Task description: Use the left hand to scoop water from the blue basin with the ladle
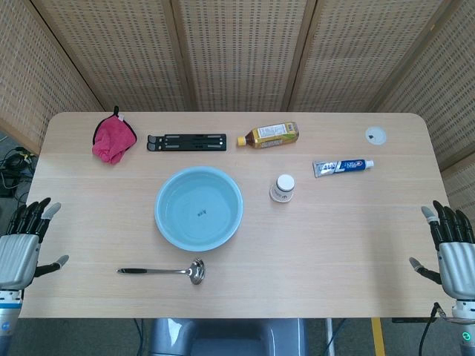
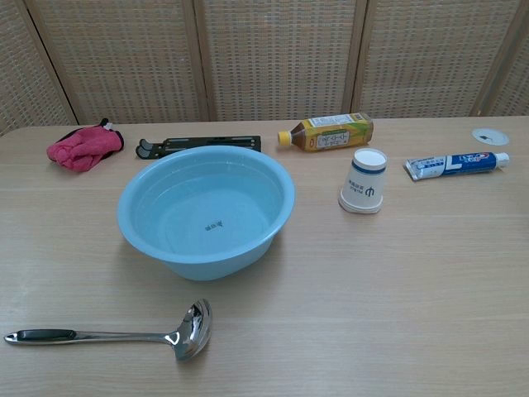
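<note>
A light blue basin [image 1: 165,221] [image 2: 136,217] with clear water stands in the middle of the table. In front of it lies a steel ladle [image 1: 167,271] [image 2: 116,335], black handle end to the left, bowl to the right. My left hand [image 1: 22,248] hangs open beyond the table's left edge, well left of the ladle handle. My right hand [image 1: 449,251] is open off the right edge. Neither hand shows in the chest view.
Along the back lie a pink cloth [image 1: 112,139] [image 2: 81,147], a black folding stand [image 1: 186,142] [image 2: 198,145] and a bottle of tea on its side [image 1: 270,135] [image 2: 329,132]. An upturned paper cup [image 1: 283,188] [image 2: 363,191], a toothpaste tube [image 1: 342,167] [image 2: 456,164] and a white disc [image 1: 375,134] [image 2: 490,135] occupy the right.
</note>
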You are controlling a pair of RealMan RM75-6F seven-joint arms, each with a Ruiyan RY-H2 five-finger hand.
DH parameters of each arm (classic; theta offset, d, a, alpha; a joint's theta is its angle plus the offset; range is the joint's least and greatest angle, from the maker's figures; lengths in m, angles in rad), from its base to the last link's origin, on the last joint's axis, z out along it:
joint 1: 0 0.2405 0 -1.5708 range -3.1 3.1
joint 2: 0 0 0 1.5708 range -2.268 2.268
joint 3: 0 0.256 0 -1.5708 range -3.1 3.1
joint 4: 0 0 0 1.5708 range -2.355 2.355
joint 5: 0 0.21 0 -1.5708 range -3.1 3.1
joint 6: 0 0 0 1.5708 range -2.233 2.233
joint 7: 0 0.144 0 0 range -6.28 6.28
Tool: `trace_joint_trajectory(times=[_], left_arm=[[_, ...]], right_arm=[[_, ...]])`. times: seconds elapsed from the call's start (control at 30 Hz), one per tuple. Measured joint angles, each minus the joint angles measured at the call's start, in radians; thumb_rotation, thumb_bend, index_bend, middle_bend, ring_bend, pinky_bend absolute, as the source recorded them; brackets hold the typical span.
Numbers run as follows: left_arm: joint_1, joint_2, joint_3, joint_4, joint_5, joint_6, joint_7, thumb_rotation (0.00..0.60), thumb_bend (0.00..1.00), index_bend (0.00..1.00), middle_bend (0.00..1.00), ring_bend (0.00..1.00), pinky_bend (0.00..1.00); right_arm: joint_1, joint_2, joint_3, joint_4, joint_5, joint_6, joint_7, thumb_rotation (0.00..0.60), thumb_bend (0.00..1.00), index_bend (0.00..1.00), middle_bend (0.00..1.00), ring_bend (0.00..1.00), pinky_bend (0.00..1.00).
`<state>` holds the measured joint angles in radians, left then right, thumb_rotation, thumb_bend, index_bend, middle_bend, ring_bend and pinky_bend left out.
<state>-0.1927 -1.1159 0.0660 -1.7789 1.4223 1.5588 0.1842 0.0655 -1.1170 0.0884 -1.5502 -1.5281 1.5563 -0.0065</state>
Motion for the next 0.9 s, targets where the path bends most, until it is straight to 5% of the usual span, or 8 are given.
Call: trace_joint_trajectory(times=[0.23,0.3,0.37,0.47,0.63,0.9], left_arm=[[0.009,-0.015,-0.001,0.004,0.038,-0.021,0.017,0.6,0.0,0.0,0.01,0.02,0.02],[0.008,-0.019,0.002,-0.001,0.041,-0.036,0.038,0.6,0.0,0.0,0.21,0.26,0.24],[0.002,-0.025,0.008,-0.01,0.04,-0.067,0.068,0.6,0.0,0.0,0.58,0.65,0.72],[-0.011,-0.042,0.013,-0.02,0.035,-0.119,0.103,0.6,0.0,0.01,0.84,0.89,0.99],[-0.038,-0.106,0.018,-0.033,-0.009,-0.221,0.24,0.6,0.0,0.18,0.95,0.96,1.0],[-0.073,-0.22,0.02,-0.025,-0.125,-0.343,0.386,0.6,0.0,0.34,0.95,0.97,1.0]], right_arm=[[-0.005,0.01,-0.001,-0.008,-0.006,0.009,0.015,0.6,0.0,0.0,0.0,0.0,0.0],[-0.006,0.013,-0.002,-0.012,-0.009,0.01,0.02,0.6,0.0,0.0,0.0,0.0,0.0],[-0.005,0.015,-0.004,-0.016,-0.012,0.007,0.024,0.6,0.0,0.0,0.0,0.0,0.0],[-0.003,0.016,-0.004,-0.016,-0.012,0.001,0.025,0.6,0.0,0.0,0.0,0.0,0.0],[-0.003,0.018,-0.005,-0.015,-0.011,-0.001,0.029,0.6,0.0,0.0,0.0,0.0,0.0],[-0.005,0.025,-0.001,-0.015,-0.002,0.0,0.05,0.6,0.0,0.0,0.0,0.0,0.0]])
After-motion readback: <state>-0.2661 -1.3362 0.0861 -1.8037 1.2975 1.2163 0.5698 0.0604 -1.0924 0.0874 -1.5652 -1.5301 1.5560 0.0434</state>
